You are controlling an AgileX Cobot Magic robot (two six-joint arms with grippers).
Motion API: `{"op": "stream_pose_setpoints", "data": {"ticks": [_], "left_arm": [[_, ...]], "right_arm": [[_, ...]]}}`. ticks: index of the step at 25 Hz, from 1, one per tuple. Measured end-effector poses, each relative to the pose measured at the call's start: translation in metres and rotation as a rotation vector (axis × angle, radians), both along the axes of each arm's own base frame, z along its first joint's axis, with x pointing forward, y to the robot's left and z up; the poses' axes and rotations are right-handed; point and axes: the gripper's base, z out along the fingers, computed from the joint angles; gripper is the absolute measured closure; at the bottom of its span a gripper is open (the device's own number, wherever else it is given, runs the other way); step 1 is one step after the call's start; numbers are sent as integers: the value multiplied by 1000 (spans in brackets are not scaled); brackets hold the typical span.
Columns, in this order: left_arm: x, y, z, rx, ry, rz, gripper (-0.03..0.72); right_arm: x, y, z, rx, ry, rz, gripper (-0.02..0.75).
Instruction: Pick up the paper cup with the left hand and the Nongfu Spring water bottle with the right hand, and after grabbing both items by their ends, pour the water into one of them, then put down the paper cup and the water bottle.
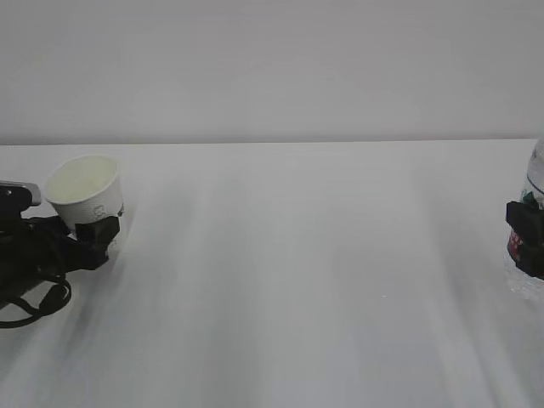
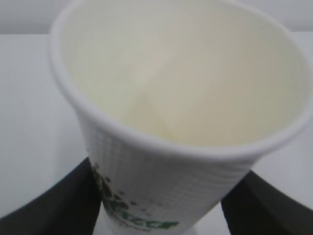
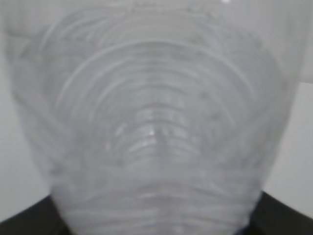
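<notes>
Out on the exterior view, the left hand's claw (image 1: 95,235) is sitting at the far left of the white table (image 1: 289,280), its black fingers closing in around the lower part of the paper cup (image 1: 85,191), and the cup is tilting slightly with its cream inside showing to us. Over at the right edge, the right hand's claw (image 1: 529,238) is wrapping the Nongfu Spring water bottle (image 1: 535,178) around its red label, though most of the bottle is running out of the picture, so little more can be told there. Switching to the left wrist view, the paper cup (image 2: 181,98) is filling the picture, the green logo showing low on its ribbed side, and the two dark fingers (image 2: 63,205) are pressing in on either side of its base, clamped on it. Inside, a pale yellowish tint is showing, but whether that is water cannot be told. Now the right wrist view: the clear ribbed bottle (image 3: 151,122) is looming large and blurred, and dark claw fingers (image 3: 24,220) are flanking it at both bottom corners, gripping the bottle between them.
</notes>
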Motion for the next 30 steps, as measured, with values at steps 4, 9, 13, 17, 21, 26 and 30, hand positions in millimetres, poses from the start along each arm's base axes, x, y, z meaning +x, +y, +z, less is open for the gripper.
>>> {"op": "stream_pose_setpoints", "data": {"ticks": [4, 9, 13, 17, 21, 26, 30], "left_arm": [[-1, -5, 1, 5, -3, -61, 165], [-2, -8, 7, 7, -26, -101, 165], [-3, -11, 7, -2, -22, -135, 165], [-4, -14, 7, -35, -8, -162, 166], [-7, -19, 7, -59, 6, -221, 166], [-11, -25, 7, -67, 15, -293, 166], [-14, -29, 7, -76, 26, -345, 167]], "right_arm": [[0, 0, 0, 0, 0, 0, 307], [0, 0, 0, 0, 0, 0, 307], [0, 0, 0, 0, 0, 0, 307], [0, 0, 0, 0, 0, 0, 307], [0, 0, 0, -13, -1, 5, 307], [0, 0, 0, -15, -2, 6, 307], [0, 0, 0, -17, -2, 7, 307]]}}
